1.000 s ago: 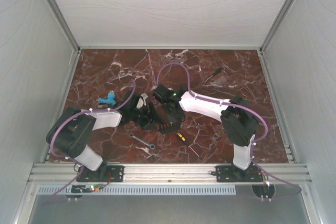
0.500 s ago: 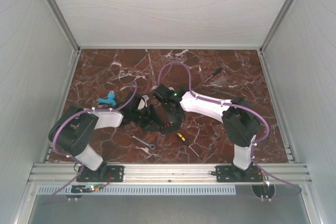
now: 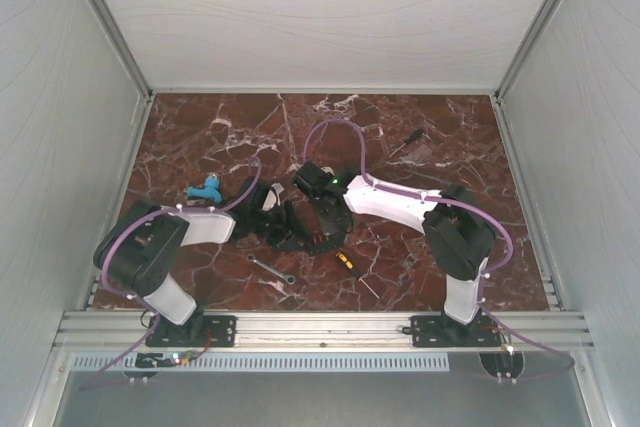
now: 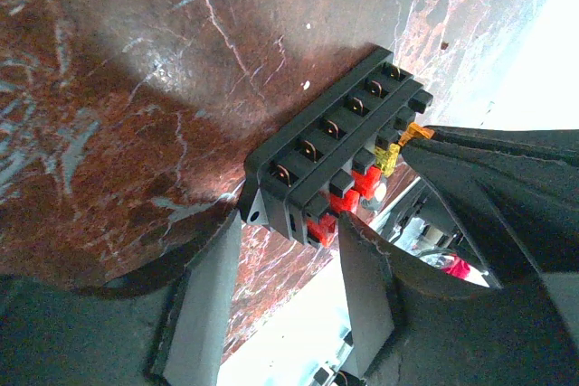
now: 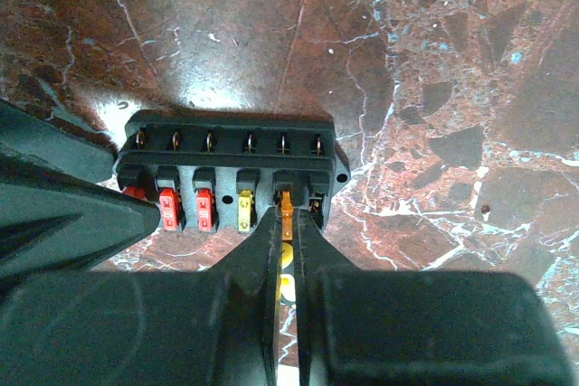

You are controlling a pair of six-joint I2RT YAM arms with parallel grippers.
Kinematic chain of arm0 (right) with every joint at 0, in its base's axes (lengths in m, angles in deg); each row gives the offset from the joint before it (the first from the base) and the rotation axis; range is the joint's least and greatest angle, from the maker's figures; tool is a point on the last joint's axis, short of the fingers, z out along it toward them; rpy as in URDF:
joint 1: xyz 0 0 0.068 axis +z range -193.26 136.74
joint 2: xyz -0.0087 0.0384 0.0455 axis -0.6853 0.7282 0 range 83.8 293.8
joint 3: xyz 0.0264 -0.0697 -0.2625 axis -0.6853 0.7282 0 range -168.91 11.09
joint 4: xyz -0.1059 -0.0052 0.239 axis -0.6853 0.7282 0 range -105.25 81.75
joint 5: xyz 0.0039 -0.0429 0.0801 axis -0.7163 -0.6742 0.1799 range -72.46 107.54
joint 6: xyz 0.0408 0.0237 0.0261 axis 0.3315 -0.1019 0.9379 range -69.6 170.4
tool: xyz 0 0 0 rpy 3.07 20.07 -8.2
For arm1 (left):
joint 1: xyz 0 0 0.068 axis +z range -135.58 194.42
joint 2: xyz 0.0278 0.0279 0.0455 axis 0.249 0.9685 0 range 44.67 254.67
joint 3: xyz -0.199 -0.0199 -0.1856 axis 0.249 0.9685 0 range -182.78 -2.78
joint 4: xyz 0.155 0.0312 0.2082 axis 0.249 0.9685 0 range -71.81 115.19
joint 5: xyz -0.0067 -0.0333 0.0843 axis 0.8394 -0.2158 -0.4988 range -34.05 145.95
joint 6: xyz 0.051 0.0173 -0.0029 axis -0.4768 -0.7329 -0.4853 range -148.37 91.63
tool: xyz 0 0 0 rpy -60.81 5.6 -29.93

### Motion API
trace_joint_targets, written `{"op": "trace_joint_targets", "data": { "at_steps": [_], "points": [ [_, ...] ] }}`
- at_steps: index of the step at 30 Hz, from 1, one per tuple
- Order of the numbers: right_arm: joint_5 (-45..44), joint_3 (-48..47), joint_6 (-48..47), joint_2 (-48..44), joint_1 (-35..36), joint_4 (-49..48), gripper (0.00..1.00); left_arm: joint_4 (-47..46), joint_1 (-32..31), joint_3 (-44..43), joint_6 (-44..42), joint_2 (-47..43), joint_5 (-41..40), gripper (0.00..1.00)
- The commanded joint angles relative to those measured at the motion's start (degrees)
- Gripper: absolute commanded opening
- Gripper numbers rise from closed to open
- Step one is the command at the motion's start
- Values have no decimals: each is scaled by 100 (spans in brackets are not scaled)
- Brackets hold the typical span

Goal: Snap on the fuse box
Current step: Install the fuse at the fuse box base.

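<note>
Tightly closed, the right gripper (image 5: pixel 286 228) pinches an orange fuse (image 5: pixel 286 205), its tip at the fifth slot of the fuse box (image 5: pixel 231 146). The box lies straight ahead of these jaws with its long axis crosswise to them. Its fuse row faces the gripper: red and yellow fuses sit to the left and one slot to the right looks empty. The left gripper (image 4: pixel 291 234) has its jaws apart astride one short end of the box, which runs lengthwise away from it; whether they press on it cannot be told. The box rests mid-table (image 3: pixel 420 247), both arms touching or just beside it. The likely next push is straight into the slot.
</note>
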Motion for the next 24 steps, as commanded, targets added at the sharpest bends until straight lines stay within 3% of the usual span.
{"op": "trace_joint_targets", "data": {
  "at_steps": [1,24],
  "points": [
    [-10,112,104,-81,-29,-71,0,-31,-34,-44,55,69,33,48],
    [-11,180,80,543,-38,37,0,-33,-40,-64,35,112,72,47]
  ]
}}
